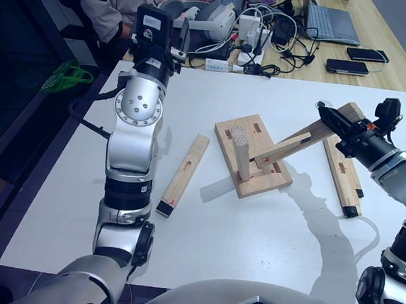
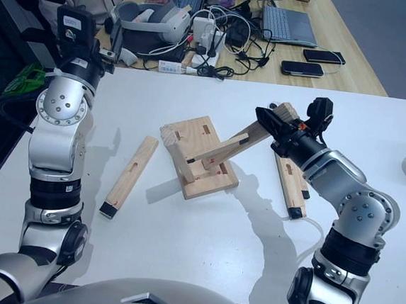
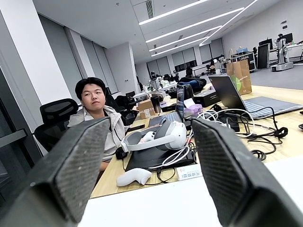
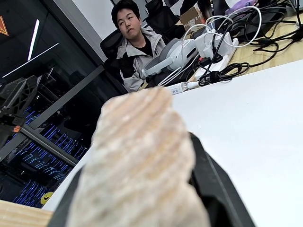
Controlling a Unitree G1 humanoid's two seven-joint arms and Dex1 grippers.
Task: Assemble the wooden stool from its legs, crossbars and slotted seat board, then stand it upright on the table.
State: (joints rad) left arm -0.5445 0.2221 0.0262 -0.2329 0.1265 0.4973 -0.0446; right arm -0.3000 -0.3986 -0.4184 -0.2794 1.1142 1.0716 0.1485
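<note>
Left arm is raised near-vertical at the table's left edge, forearm up. The left gripper (image 3: 151, 184) points away over the far desk (image 1: 383, 40), well apart from all the wood. Its fingers (image 3: 71, 170) are spread wide with nothing between them.

Wood count is six pieces: one seat board, one upright leg, one tilted piece and three loose bars.

The left loose bar (image 1: 185, 172) lies flat on the white table (image 1: 251, 256) between the left arm and the board. It is slotted, with a dark cap on the near end.

The seat board (image 1: 269, 173) lies flat mid-table, slots facing up. The upright leg (image 1: 241, 150) stands in it, roughly vertical.

The tilted piece (image 1: 293, 142) has its low end at the board just beside the upright leg and slopes up to the right. I can't tell whether it is one length or two joined.

Right arm comes in from the right, elbow bent, forearm low over the table. The right gripper (image 1: 331, 122) is clamped on the high end of the tilted piece. The wrist view shows end grain between its dark fingers (image 4: 213, 189).

The two right loose bars lie flat on the table below that gripper, apart from the board.
</note>
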